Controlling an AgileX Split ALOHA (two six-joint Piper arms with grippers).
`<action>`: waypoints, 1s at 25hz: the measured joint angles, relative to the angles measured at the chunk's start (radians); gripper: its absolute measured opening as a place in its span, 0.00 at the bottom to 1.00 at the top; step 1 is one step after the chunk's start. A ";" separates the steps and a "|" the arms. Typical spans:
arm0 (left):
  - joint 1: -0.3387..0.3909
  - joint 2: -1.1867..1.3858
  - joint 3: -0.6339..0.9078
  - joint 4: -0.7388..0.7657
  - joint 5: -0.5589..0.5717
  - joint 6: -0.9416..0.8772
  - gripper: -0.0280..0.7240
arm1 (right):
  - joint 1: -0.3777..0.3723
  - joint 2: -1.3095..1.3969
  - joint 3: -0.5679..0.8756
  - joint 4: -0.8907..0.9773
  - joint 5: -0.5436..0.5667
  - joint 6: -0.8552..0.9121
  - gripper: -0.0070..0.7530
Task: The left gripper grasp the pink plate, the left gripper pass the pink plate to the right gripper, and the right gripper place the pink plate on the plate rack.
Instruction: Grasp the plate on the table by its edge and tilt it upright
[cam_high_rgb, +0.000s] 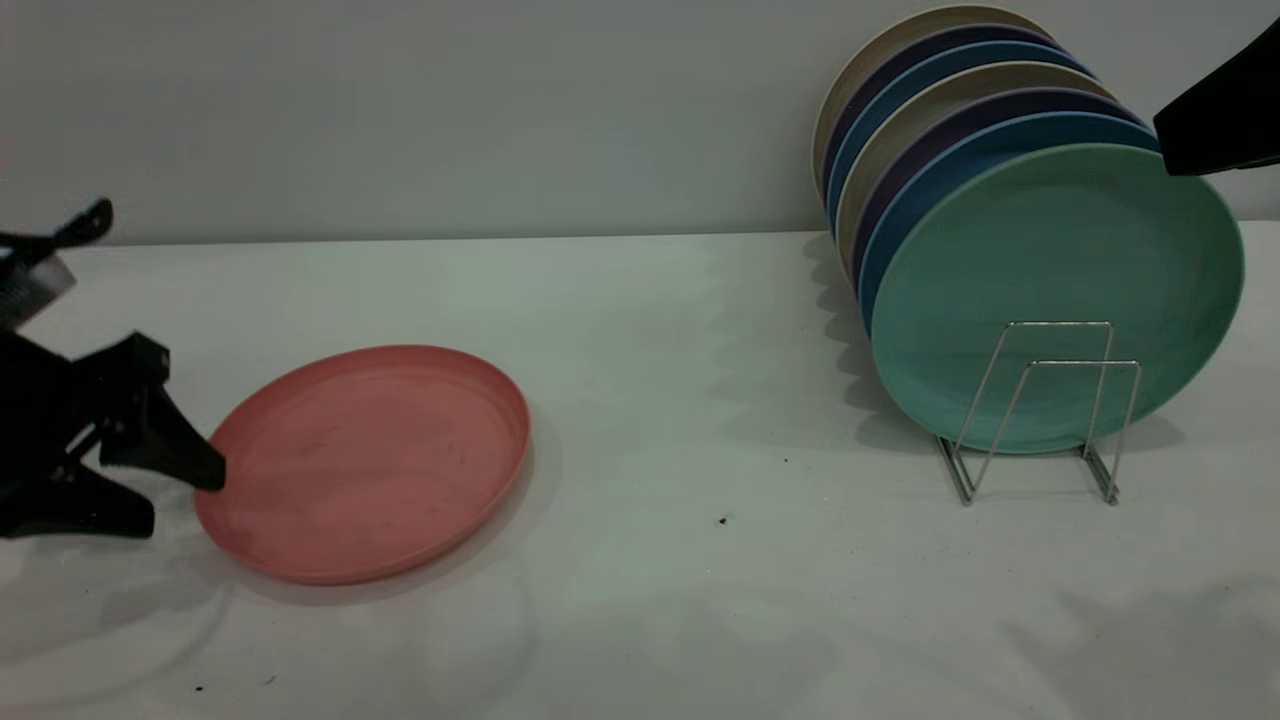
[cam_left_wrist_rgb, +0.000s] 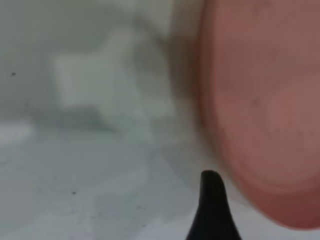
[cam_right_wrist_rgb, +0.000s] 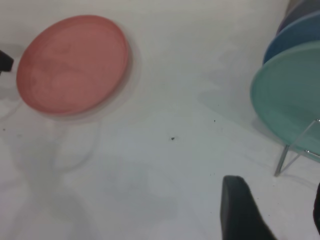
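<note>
The pink plate (cam_high_rgb: 365, 460) lies flat on the white table at the left. My left gripper (cam_high_rgb: 180, 498) is low at the plate's left rim with its jaws apart. One finger tip (cam_high_rgb: 212, 476) is right at the rim and the other rests lower, near the table. In the left wrist view one finger (cam_left_wrist_rgb: 212, 210) shows just beside the plate (cam_left_wrist_rgb: 265, 100). My right gripper (cam_right_wrist_rgb: 277, 212) is open and empty, held high above the plate rack (cam_high_rgb: 1040, 410). Only a black part of it (cam_high_rgb: 1215, 110) shows at the top right. The right wrist view shows the plate (cam_right_wrist_rgb: 72, 62) far off.
A mint-green plate (cam_high_rgb: 1050, 290) stands in the rack's front, with several blue, purple and beige plates behind it. Two empty wire loops stand in front of the green plate. A grey wall runs behind the table. Small dark specks (cam_high_rgb: 722, 520) lie mid-table.
</note>
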 joint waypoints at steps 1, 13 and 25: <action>0.000 0.008 -0.001 -0.001 -0.004 0.002 0.79 | 0.000 0.000 0.000 0.002 -0.001 0.000 0.51; 0.000 0.118 -0.008 -0.383 0.028 0.288 0.70 | 0.000 0.000 0.000 0.004 -0.023 0.000 0.51; -0.002 0.196 -0.013 -0.455 0.122 0.377 0.59 | 0.000 0.000 0.000 0.004 -0.024 0.000 0.51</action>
